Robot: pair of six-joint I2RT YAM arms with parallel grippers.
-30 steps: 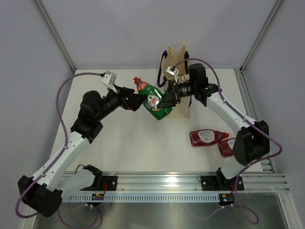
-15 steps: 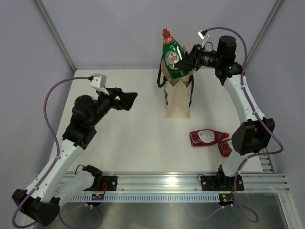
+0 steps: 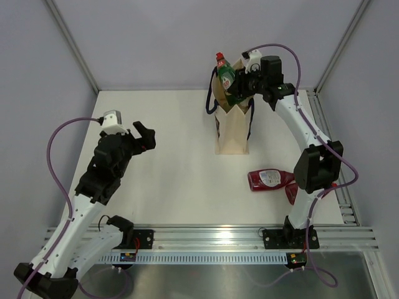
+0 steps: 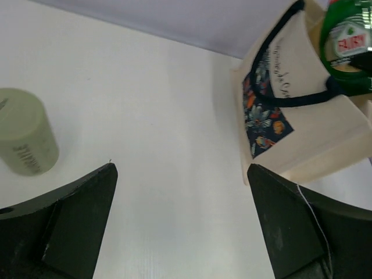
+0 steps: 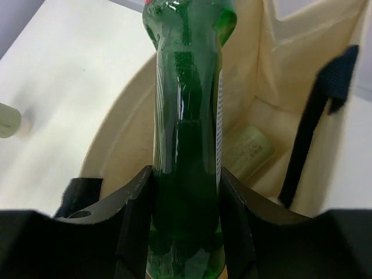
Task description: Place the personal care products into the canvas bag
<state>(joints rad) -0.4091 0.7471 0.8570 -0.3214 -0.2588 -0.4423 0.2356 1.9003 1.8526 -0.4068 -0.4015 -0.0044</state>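
Note:
My right gripper point(image 3: 242, 87) is shut on the dark green bottle with a red cap point(image 3: 226, 75) and holds it upright at the open mouth of the canvas bag point(image 3: 232, 131). In the right wrist view the fingers clamp the green bottle point(image 5: 186, 133) above the bag's inside point(image 5: 116, 145), where an olive-grey bottle point(image 5: 247, 151) lies. My left gripper point(image 3: 144, 137) is open and empty at mid left. Its view shows another olive-grey bottle point(image 4: 26, 139) standing on the table and the bag point(image 4: 302, 133). Two dark red bottles point(image 3: 269, 179) lie at the right.
The bag's navy handles point(image 5: 314, 116) hang over its rim, one next to the green bottle. The second red bottle point(image 3: 293, 192) lies against the right arm's lower link. The table's right edge rail point(image 3: 324, 131) runs close to the right arm.
The right arm carried the green bottle from mid-table up over the bag, then down to its mouth. The left gripper drew back to the left.

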